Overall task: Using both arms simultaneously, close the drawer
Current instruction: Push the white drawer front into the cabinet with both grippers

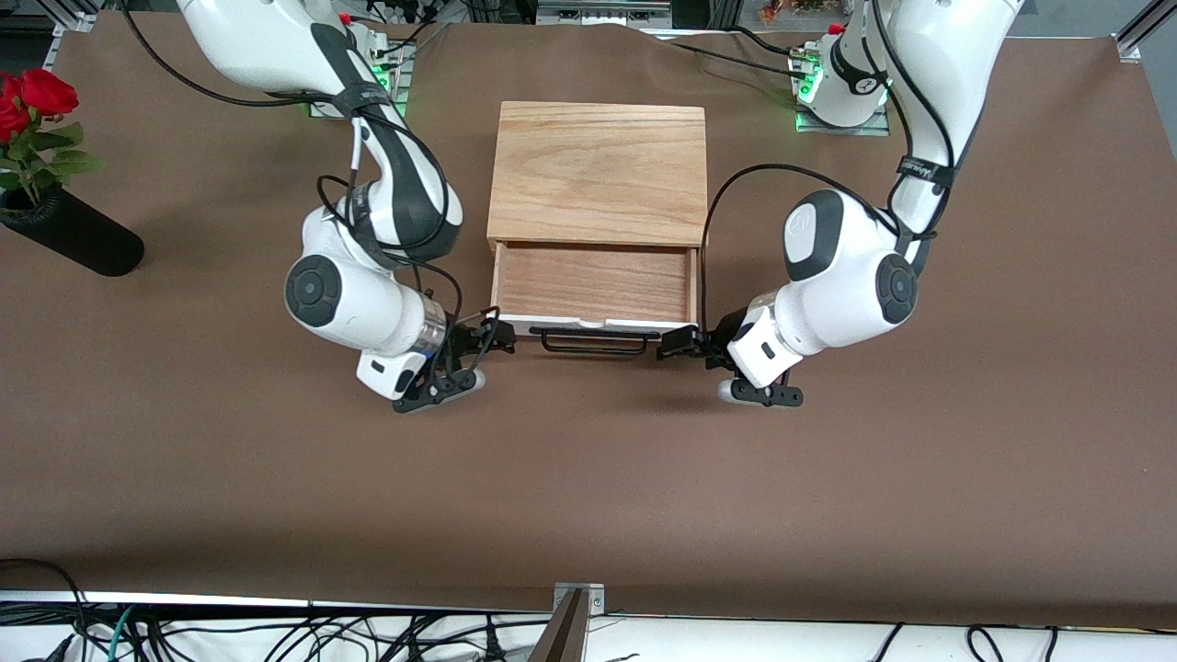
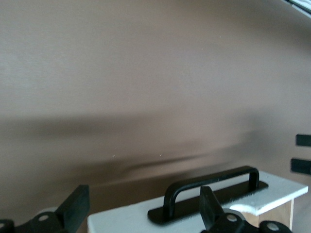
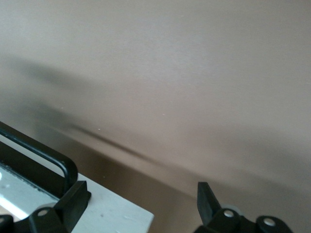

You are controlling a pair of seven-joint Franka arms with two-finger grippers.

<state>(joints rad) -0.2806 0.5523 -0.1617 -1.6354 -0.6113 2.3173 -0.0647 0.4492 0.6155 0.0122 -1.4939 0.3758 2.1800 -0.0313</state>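
The light oak box (image 1: 599, 170) stands mid-table. Its drawer (image 1: 593, 281) is pulled out toward the front camera, with the white front panel (image 1: 644, 324) and black wire handle (image 1: 593, 342) leading. My right gripper (image 1: 492, 336) is open at the panel's corner toward the right arm's end. In the right wrist view the gripper (image 3: 141, 201) straddles the panel's corner (image 3: 107, 213) beside the handle (image 3: 43, 155). My left gripper (image 1: 678, 345) is open at the other corner. In the left wrist view the gripper (image 2: 143, 208) spans the panel (image 2: 126, 218) next to the handle (image 2: 209, 187).
A black vase (image 1: 78, 239) with red roses (image 1: 28, 101) stands at the right arm's end of the table. A brown cover (image 1: 588, 478) lies over the table. Cables hang along the table's edge nearest the front camera.
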